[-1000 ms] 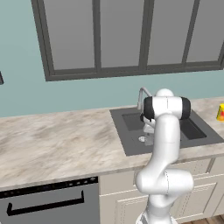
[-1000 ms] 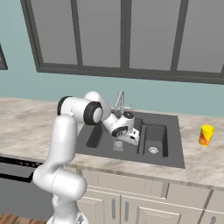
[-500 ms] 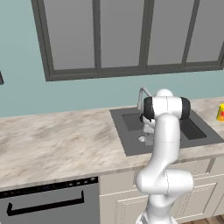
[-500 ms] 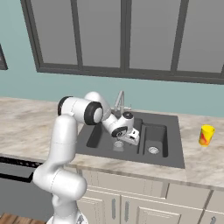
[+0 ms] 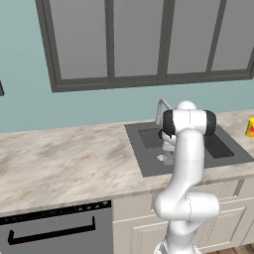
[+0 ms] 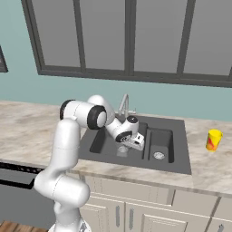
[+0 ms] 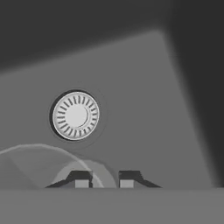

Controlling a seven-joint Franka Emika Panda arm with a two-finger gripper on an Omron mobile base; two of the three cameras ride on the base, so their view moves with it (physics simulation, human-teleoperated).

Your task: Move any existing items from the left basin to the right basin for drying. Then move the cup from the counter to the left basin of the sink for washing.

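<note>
**Gripper low in the left basin, fingers drawn close at a glassy object**

The white arm reached forward and down into the dark grey sink (image 6: 179, 149), its hand bent over the left basin (image 6: 100, 140). In the right base view the gripper (image 6: 126, 147) sat just above the basin floor, near the divider between the two wells. The thin curved silver tap (image 6: 123, 103) stood behind the hand, at the far rim of the sink.

In the hand view the two dark fingertips (image 7: 80, 178) stood close together with only a narrow gap between them, just above the grey basin floor. A pale, see-through glassy object (image 7: 39, 164) lay at the fingertips, its faint curved rim arching around one tip and off to the side. Whether the tips actually pinched its wall or only stood beside it could not be told. The round silver drain (image 7: 75, 115) lay a little beyond the fingertips.

The right basin (image 6: 159, 144) held its own drain. The yellow cup (image 6: 213, 139) with its red-orange mark stood upright on the beige marbled counter (image 6: 27, 129), to the right of the sink and well apart from the arm. In the left base view the same cup (image 5: 250, 127) showed at the right edge.
</note>
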